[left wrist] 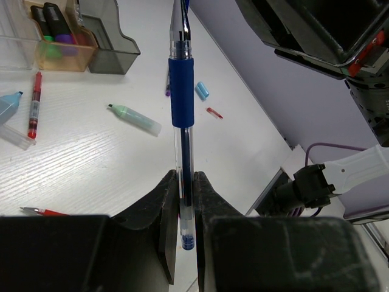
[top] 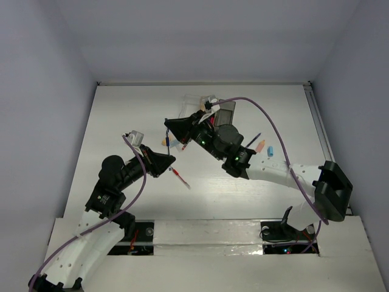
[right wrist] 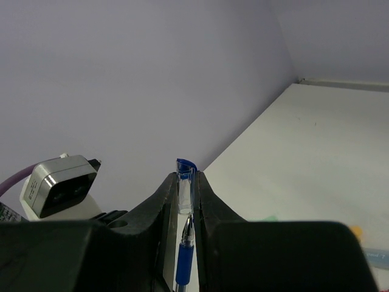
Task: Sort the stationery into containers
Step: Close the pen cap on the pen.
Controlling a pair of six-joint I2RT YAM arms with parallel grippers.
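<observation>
Clamping blue pen [left wrist: 182,91], left gripper [left wrist: 185,194]; right gripper [right wrist: 185,198] pinching cap [right wrist: 185,173].

Containers [left wrist: 115,58] in a row, markers [left wrist: 58,18] in middle one — pen [left wrist: 34,103] before them

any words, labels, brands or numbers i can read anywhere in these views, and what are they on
No text can be read in any view.
blue pen: no print shows on its barrel or grip.
clear pen cap: no marking shows.
tan-orange box and dark grey box: no labels visible.
</observation>
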